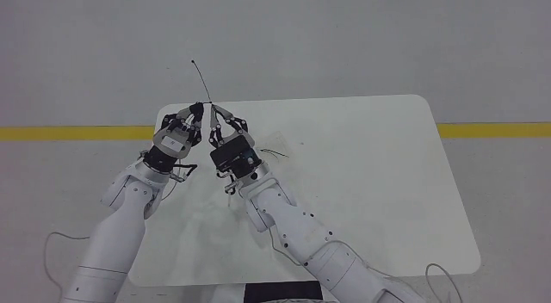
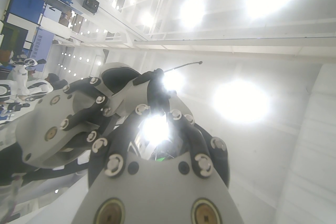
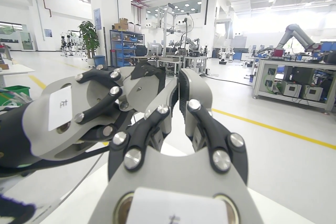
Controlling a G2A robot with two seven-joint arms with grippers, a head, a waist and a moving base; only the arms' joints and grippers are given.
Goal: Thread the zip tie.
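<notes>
A thin black zip tie [image 1: 201,81] sticks up and away from the spot where both grippers meet, above the white table's [image 1: 362,182] far left corner. My left gripper [image 1: 200,111] comes in from the left, my right gripper [image 1: 215,112] from the right, and their tips nearly touch. Seen from the left wrist, the zip tie [image 2: 183,66] pokes out past the shut fingertips of the left gripper [image 2: 158,83], ending in a small knob. The right gripper [image 3: 179,86] has its ribbed pads pressed together; the strip between them is hidden.
Another thin dark strip [image 1: 274,152] lies on the table just right of the grippers. The table's far edge runs close under the gripper tips, with grey floor and a yellow line [image 1: 52,132] beyond. The tabletop stretches bare to the right.
</notes>
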